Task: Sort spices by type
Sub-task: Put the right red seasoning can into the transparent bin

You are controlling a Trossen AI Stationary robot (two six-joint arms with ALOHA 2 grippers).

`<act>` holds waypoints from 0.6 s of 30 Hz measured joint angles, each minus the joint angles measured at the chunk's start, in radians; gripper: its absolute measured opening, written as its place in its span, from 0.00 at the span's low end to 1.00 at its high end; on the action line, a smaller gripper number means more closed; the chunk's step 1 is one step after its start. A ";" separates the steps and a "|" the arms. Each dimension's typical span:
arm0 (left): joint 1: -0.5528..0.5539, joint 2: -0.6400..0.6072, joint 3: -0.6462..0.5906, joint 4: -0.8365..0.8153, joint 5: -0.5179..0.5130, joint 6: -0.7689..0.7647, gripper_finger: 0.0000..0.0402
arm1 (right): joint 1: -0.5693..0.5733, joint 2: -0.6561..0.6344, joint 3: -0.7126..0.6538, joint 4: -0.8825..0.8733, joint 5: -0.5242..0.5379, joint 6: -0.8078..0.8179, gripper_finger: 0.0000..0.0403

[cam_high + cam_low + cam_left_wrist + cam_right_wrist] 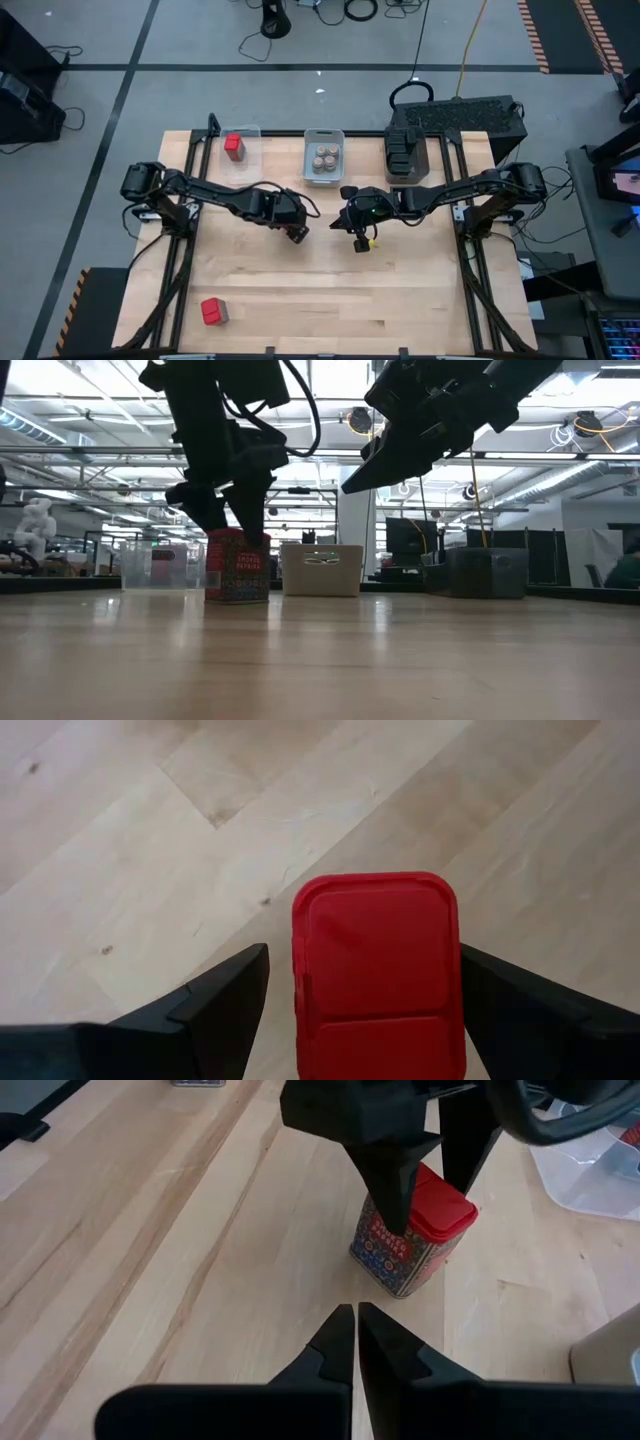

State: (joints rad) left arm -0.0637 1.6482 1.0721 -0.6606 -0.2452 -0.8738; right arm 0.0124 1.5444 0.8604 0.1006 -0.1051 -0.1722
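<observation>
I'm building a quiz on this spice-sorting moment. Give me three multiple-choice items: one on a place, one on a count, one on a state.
1. Where is the left pincer?
A. Over the left bin
B. Astride a red-lidded spice tin on the table
C. At the table's near edge

2. How many round jars lie in the middle bin?
A. One
B. Four
C. Seven

3. How does the right pincer stand?
A. Shut and empty
B. Shut on a jar
C. Wide open

Answers:
1 B: the left wrist view shows its fingers either side of the red lid, not pressing it.
2 B: the high view shows four brownish tops together.
3 A: the right wrist view shows its fingertips meeting with nothing between them.
</observation>
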 joint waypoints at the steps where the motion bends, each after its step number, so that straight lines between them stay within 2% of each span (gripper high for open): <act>1: 0.001 0.000 0.000 -0.001 0.002 0.000 0.76 | 0.000 0.000 0.000 0.000 0.000 0.000 0.00; 9: 0.006 0.000 0.000 -0.001 0.019 -0.008 0.75 | 0.000 0.000 0.000 0.000 0.000 0.000 0.00; 18: 0.006 0.000 0.000 -0.001 0.040 -0.010 0.56 | 0.000 0.000 0.000 0.000 0.000 0.000 0.00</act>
State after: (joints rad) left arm -0.0582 1.6482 1.0721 -0.6613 -0.2054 -0.8842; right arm 0.0124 1.5448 0.8608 0.1001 -0.1051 -0.1722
